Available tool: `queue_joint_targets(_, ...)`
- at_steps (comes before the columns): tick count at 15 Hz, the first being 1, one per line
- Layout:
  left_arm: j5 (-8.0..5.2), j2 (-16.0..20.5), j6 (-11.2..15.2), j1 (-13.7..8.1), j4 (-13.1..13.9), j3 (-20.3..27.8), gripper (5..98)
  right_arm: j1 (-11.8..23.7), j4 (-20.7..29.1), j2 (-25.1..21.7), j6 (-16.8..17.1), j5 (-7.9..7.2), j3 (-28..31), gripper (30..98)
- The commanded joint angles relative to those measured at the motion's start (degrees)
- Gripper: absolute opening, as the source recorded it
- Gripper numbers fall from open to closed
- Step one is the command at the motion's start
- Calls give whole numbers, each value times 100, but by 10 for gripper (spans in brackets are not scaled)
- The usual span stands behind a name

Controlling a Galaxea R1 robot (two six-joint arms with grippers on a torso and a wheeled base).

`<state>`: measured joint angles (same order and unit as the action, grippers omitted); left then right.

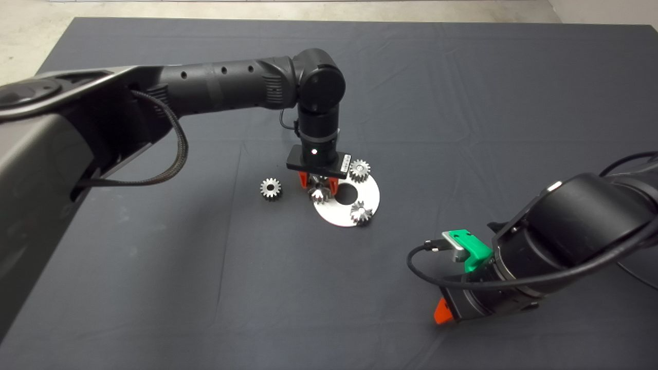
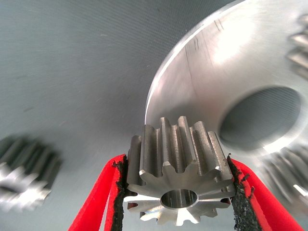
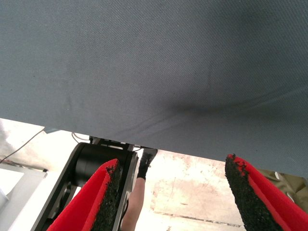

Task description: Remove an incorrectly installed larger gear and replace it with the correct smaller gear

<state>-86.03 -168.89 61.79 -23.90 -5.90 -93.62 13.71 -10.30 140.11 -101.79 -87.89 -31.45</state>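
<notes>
At the plate's (image 1: 366, 192) 9 o'clock rim, the left tool (image 1: 318, 183) pinches a smaller gear (image 2: 177, 166) by opposite tooth tips, bore axis upright. The gear is solid steel, so likely dense, rigid and slick; the tips give the pads little to bite, so a flank grip suits it best. Its teeth are short and bright, with a round bore. The larger gear (image 1: 270, 188) lies on the desk farther toward 9 o'clock. The right tool (image 3: 173, 168) waits at 4 o'clock, wide open and empty.
</notes>
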Motion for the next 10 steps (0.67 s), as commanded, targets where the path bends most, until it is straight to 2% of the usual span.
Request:
queue_joint_targets(1, -265, 9, -159, -443, 285, -49, 432, 126, 160, -43, 37, -711, -9, 584)
queue_joint_targets(7, -277, 9, -238, -695, 510, -58, 431, 123, 160, -57, 37, -711, -9, 584)
queue_joint_targets(10, -353, 105, -247, -704, 563, -163, 431, 123, 151, -57, 37, -711, -9, 584)
